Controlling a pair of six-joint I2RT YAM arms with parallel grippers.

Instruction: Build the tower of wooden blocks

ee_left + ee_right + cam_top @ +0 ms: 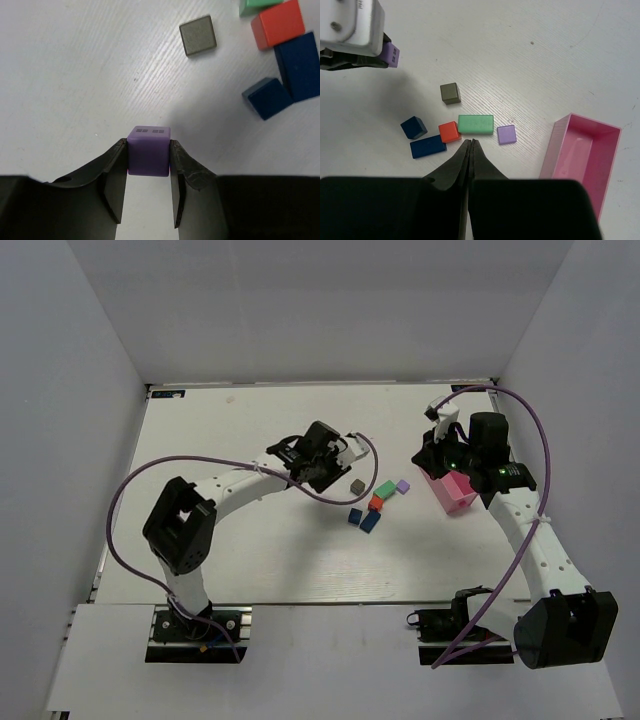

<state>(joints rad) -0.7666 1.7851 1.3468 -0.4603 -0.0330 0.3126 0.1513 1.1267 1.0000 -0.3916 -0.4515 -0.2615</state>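
Where grey walls (60, 440) box in the white table (250, 550), wood blocks (384, 488) lie loose mid-table, just left of the open-topped pink tray (455, 495). Left gripper (148, 145) pinches a purple cube (148, 160); right gripper (470, 145) clenched on nothing, near the tray.

Left arm (235, 485) reaches out toward the middle, elbow bent, wrist angled down. The left gripper (148, 144) is clamped on a purple cube (148, 159), one finger flat against each side face. Right arm (535, 540) stretches forward along its own side — right gripper (470, 143) slants forward, fingertips pressed tight together.
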